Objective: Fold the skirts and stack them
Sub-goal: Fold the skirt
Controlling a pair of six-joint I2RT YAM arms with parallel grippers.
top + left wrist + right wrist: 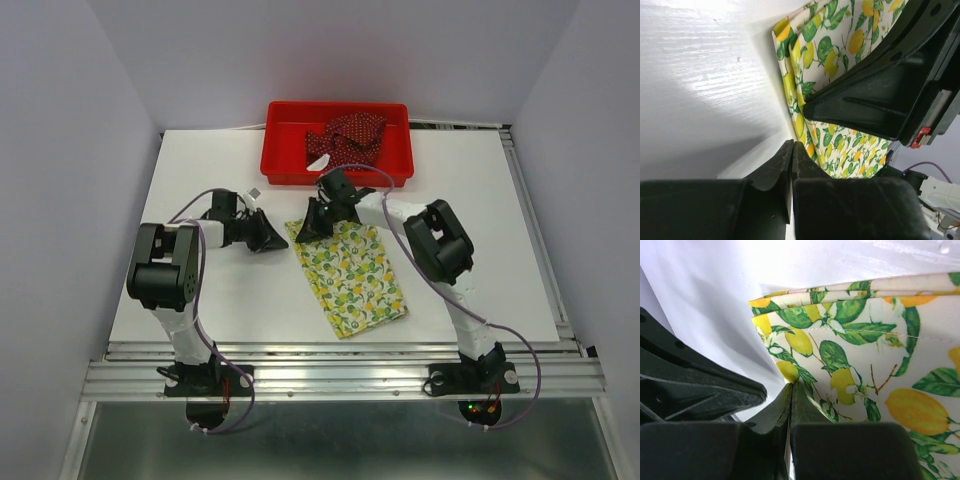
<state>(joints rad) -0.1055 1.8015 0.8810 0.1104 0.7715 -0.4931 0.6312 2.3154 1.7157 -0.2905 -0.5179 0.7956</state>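
Lemon skirt (pixel 355 275) lay on tabletop (pixel 480 250), red skirt (pixel 350 132) in tray (pixel 276 150). Left tool (pixel 792 145) and right tool (pixel 791 386) both closed at lemon skirt's far-left corner; grip unclear.

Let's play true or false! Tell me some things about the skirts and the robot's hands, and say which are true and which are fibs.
1. The lemon skirt lies on the white table. True.
2. The dark red skirt is stacked on top of the lemon skirt. False: it lies bunched up in the red tray, apart from the lemon skirt.
3. The red tray sits at the far edge of the table, beyond the lemon skirt. True.
4. Both robot hands are wide open. False: the left hand and the right hand each have their fingers pressed together, right by the lemon skirt's far corner.
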